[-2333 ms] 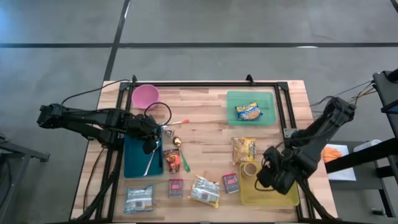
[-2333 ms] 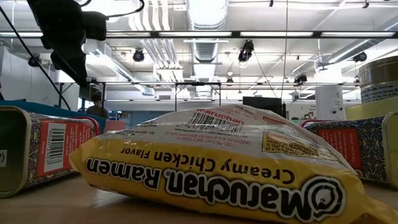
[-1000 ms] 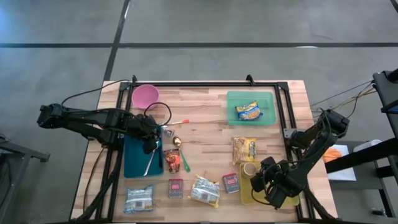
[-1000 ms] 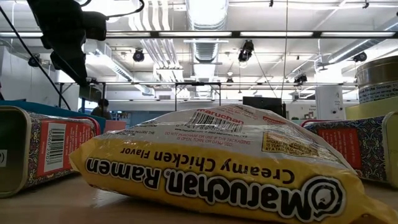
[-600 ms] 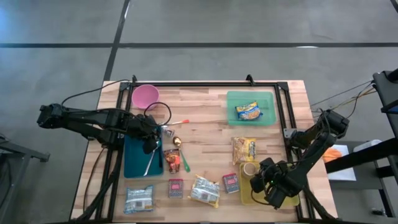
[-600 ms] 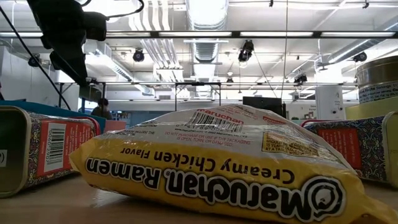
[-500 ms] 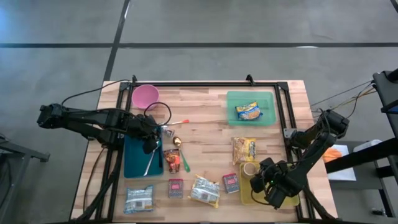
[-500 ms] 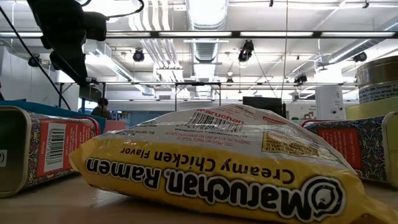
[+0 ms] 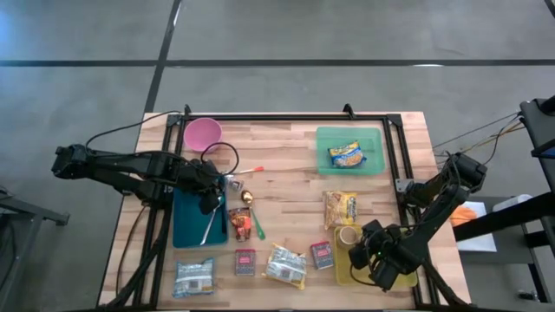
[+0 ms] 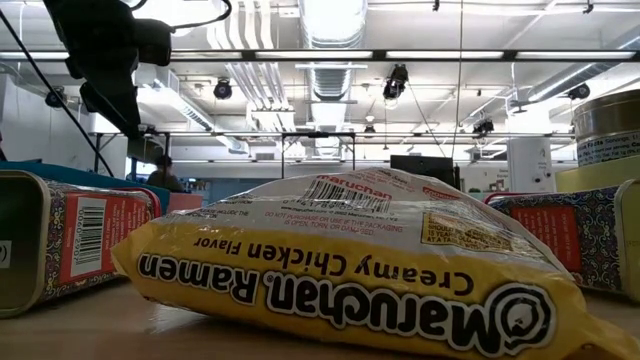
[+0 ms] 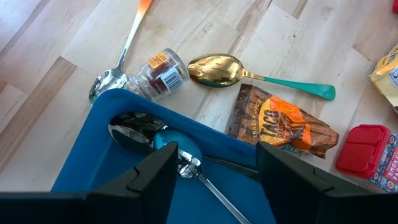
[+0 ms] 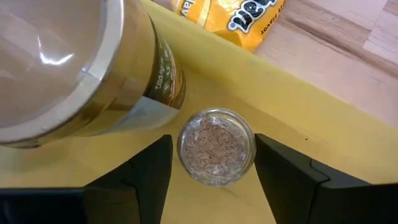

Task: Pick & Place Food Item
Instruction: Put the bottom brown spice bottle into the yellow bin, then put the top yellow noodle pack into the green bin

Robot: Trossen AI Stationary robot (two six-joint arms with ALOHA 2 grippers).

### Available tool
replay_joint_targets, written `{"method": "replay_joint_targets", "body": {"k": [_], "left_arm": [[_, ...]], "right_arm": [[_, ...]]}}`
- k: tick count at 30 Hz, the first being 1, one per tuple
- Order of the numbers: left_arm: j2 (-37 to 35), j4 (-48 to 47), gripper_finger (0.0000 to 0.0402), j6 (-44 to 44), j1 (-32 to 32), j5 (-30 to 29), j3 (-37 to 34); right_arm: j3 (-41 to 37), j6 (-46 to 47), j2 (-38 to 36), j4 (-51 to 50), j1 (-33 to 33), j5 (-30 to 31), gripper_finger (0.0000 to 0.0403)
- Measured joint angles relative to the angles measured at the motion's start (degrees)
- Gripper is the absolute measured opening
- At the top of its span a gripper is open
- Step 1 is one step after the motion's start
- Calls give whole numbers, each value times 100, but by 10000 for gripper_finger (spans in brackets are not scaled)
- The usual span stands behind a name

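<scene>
Yellow tray (image 9: 347, 273): sits at the table's front right corner. It holds a tall gold-labelled can with a clear lid (image 12: 81, 68) and a small glass jar of brown granules (image 12: 216, 146), the jar standing upright just beside the can.
Right gripper (image 12: 214, 168): over the yellow tray, directly above the small jar. Fingers stand apart on either side of the jar with gaps showing; nothing is gripped.
Green tray (image 9: 349, 137): near the table's back right corner. It holds one yellow snack bag (image 9: 346, 155).
Blue tray (image 9: 186, 221): along the table's left edge. It holds a metal spoon (image 11: 140, 127) and a second utensil lying across it; what kind cannot be told.
Left gripper (image 11: 214, 180): hangs over the blue tray's inner edge. Fingers part-open and holding nothing.
Pink bowl (image 9: 203, 133): at the back left corner; contents cannot be told.
Loose items beside the blue tray: a small red-labelled jar (image 11: 158, 70) on its side, touching the tray's edge; a gold spoon with a teal handle (image 11: 249, 74); a taco seasoning packet (image 11: 283, 127); an orange-handled spoon (image 11: 121, 53).
Front edge: a silver packet (image 9: 193, 276), two red tins (image 9: 245, 262) and a ramen packet (image 10: 340, 270) lie in a row, apart from one another.
Table centre-right: a yellow noodle bag (image 9: 340, 208) lies just behind the yellow tray.
</scene>
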Motion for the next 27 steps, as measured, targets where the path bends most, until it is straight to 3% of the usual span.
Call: {"method": "replay_joint_targets", "body": {"k": [27], "left_arm": [[0, -122, 222, 2, 0, 46, 0]], "right_arm": [[250, -204, -311, -46, 22, -152, 219]]}}
